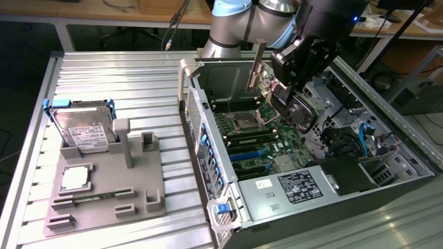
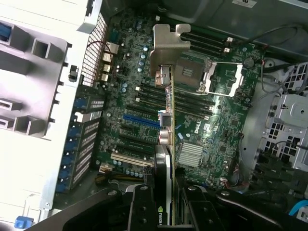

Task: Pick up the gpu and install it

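The gripper is clamped on the gpu and holds the card edge-on above the motherboard, inside the open computer case. The card is not seated. Its long axis runs from the fingers out to the silver bracket. The blue expansion slot lies just beside the card's edge, toward the case's perforated rear wall, and appears to cross that axis.

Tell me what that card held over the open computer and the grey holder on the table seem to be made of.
Card: a thin green circuit board, likely fibreglass, with a black cover that looks like matte plastic. Its end bracket looks like bare sheet metal, with a dull silver sheen. Holder: probably plastic, flat grey without shine.
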Action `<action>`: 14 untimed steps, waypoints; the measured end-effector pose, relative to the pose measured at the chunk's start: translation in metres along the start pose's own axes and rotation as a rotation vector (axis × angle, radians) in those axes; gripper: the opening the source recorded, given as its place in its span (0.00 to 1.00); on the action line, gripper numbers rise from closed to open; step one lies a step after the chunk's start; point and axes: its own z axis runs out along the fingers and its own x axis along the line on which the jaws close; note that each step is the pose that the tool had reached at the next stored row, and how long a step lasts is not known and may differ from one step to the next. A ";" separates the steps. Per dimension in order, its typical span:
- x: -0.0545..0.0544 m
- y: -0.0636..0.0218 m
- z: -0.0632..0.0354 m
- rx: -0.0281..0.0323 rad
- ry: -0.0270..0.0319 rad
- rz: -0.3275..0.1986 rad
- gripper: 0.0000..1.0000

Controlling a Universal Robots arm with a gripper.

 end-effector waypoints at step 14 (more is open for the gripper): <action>0.000 0.0000 0.0000 -0.0013 -0.0007 -0.042 0.27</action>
